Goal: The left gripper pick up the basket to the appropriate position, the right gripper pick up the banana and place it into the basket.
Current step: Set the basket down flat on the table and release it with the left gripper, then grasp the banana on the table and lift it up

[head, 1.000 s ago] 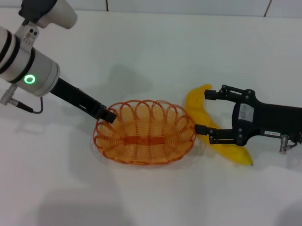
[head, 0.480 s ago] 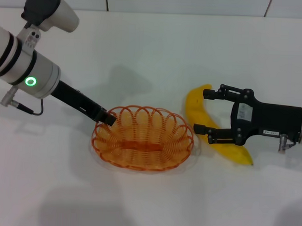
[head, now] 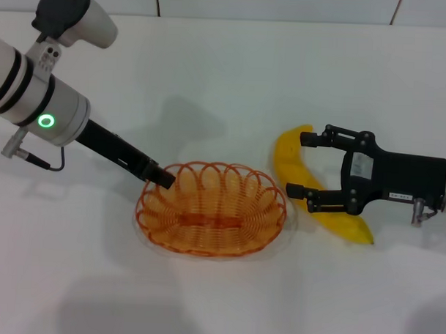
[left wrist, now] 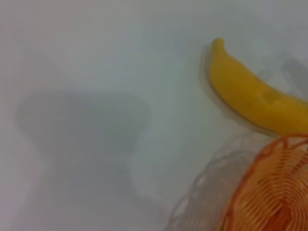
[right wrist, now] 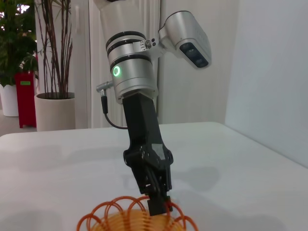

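Note:
The orange wire basket (head: pixel 267 211) is in the middle of the white table in the head view. My left gripper (head: pixel 164 178) is shut on the basket's left rim. The right wrist view shows it from the front, clamped on the rim (right wrist: pixel 156 202) of the basket (right wrist: pixel 120 217). The basket (left wrist: pixel 274 192) casts a shadow beneath it in the left wrist view. The yellow banana (head: pixel 288 158) lies on the table just right of the basket and also shows in the left wrist view (left wrist: pixel 250 98). My right gripper (head: pixel 299 164) is open, its two fingers hovering above the banana.
The white table (head: pixel 226 72) stretches bare behind and in front of the basket. A wall runs along its far edge. Beyond the table, the right wrist view shows a potted plant (right wrist: pixel 53 103) and a red object (right wrist: pixel 26 96).
My left gripper and the basket have shifted slightly toward the table's front, and the basket's outline looks flatter. The right gripper and banana have not moved.

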Robot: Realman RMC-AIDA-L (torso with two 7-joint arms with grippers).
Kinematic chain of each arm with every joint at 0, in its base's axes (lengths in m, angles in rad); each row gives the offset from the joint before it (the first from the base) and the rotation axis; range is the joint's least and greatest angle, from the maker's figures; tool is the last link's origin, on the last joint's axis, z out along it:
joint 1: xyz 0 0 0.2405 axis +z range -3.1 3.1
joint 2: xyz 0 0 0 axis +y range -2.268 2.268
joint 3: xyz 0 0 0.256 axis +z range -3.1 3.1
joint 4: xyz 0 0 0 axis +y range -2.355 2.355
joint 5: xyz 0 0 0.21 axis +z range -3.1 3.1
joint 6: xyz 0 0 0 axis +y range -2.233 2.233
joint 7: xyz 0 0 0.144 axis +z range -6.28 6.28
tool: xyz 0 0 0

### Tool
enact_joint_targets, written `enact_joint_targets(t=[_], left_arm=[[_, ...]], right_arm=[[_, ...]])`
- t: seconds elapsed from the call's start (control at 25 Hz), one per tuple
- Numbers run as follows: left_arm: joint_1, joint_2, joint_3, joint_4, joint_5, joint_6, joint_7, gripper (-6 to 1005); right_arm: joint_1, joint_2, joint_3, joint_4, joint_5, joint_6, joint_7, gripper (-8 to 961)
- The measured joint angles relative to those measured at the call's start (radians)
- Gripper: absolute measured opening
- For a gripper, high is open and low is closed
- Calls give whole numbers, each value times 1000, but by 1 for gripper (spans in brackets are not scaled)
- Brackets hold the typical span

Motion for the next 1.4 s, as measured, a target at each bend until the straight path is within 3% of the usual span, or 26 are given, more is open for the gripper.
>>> enact_joint_targets(t=[0.28, 0.48, 0.6, 0.8, 0.96, 1.16, 1.2, 1.4], left_arm=[[5, 0, 0, 3, 1, 0, -4, 184], [18, -1, 0, 33, -5, -1, 13, 428], [65, -3, 1, 125, -21, 21, 25, 638], [259, 3, 23, 338, -201, 97, 161, 869], [401, 5, 17, 441, -321, 151, 327, 894], [541, 3, -24, 444, -437, 163, 599, 906], [606, 2, -46, 419, -510, 166, 757, 906], [669, 6, -121, 288, -567, 167, 974, 906]], right_arm=[[-4, -1, 0, 0, 0, 0, 0, 882], [-14, -2, 2, -1, 1, 0, 0, 881], [-24, -2, 20, -5, 1, -2, 0, 881], [-48, -2, 79, -9, 2, -12, -7, 881], [-67, -3, 102, -13, 2, -14, -9, 881], [-86, -4, 117, -22, 2, -14, -9, 881], [-91, -4, 122, -22, 2, -14, -9, 882], [-105, -5, 138, -23, 1, -14, -9, 882]])
